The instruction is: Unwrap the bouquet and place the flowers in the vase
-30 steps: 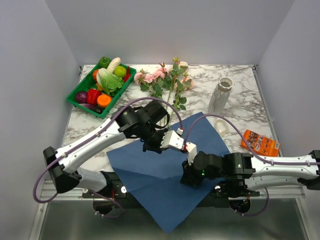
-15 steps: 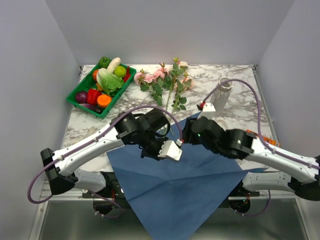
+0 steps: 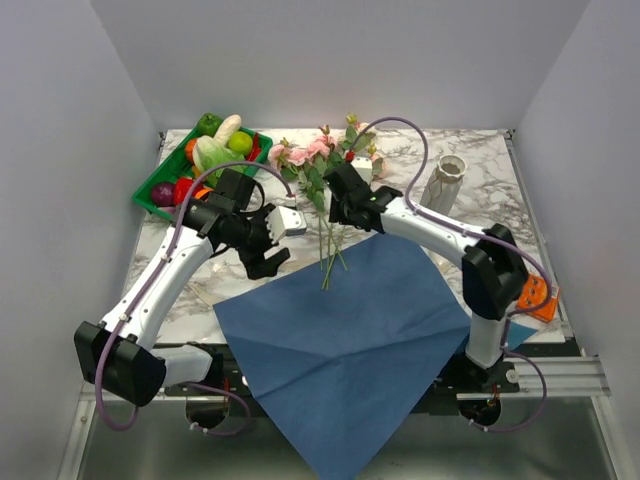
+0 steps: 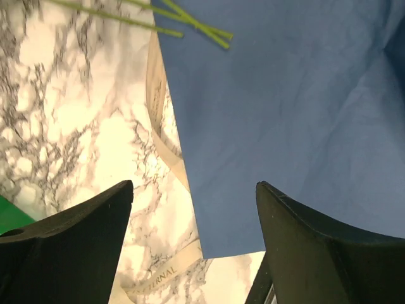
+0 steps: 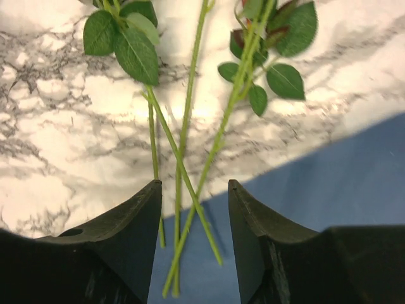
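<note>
- Green, thin stems of the pink, peach and cream roses (image 3: pixel 300 155) run far-to-near across the marble table (image 3: pixel 480 150), tips on the blue paper sheet (image 3: pixel 350 330). Your right gripper (image 3: pixel 338 212) is nearer, directly over them. The pale bottle-shaped vase (image 3: pixel 443 185) stands to its right.
- Left wrist: your left gripper (image 4: pixel 193 190) gapes wide and empty (only paper and beige ribbon (image 4: pixel 158 133) below).
- Right wrist: jaws half apart, straddling the stems without pinching them.

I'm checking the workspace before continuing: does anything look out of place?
The blue paper lies unfolded, its near corner hanging off the table's front edge. The loose ribbon trails along its edge. The flowers lie flat, stem ends on the paper; the vase stands upright.
</note>
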Motion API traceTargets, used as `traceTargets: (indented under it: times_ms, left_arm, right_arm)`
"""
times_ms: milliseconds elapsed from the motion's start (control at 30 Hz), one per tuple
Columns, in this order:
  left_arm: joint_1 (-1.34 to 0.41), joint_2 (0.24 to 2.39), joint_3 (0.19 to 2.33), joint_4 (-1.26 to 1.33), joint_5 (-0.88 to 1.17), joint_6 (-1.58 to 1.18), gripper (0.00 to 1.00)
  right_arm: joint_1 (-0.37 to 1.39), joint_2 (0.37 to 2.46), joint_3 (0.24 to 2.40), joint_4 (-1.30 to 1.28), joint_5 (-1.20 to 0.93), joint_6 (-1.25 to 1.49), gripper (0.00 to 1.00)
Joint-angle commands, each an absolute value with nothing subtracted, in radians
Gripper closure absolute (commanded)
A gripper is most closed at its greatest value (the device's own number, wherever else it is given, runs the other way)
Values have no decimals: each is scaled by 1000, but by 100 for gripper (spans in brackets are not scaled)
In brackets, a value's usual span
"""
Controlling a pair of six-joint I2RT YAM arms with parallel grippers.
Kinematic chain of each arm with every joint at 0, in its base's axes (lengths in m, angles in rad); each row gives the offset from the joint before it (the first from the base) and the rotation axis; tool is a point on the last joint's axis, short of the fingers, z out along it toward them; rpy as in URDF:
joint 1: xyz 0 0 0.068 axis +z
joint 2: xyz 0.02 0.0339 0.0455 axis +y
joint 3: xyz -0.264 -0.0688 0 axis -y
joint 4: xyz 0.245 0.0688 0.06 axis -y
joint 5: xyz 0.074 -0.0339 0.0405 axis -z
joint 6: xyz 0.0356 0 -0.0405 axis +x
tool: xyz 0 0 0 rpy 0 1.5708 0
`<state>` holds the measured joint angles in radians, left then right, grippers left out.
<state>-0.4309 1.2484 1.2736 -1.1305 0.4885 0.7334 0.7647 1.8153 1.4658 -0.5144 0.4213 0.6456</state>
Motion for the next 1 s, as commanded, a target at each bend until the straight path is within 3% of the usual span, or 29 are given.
traceTargets:
  times_ms: [0, 433, 633, 767, 933, 967]
  left_arm:
    - [-391, 1233, 1146, -1037, 482, 744, 13]
    - [-357, 1189, 1123, -1023, 578, 706, 16]
    - [-483, 1146, 1144, -1121, 646, 745, 17]
    - [-728, 1088, 1183, -1160, 695, 726, 17]
    - [-805, 1140, 1272, -1307, 813, 764, 19]
    - [-828, 1138, 1273, -1322, 804, 797, 18]
  right_arm:
    - [733, 1962, 1574, -440, 400, 627, 48]
    - [713, 2117, 1585, -457, 505, 729, 47]
    - [713, 2178, 1611, -457, 515, 744, 48]
    - [713, 2187, 1600, -459, 537, 752, 60]
    - [713, 2183, 1605, -476, 526, 778, 80]
    - [713, 2178, 1603, -476, 528, 779, 88]
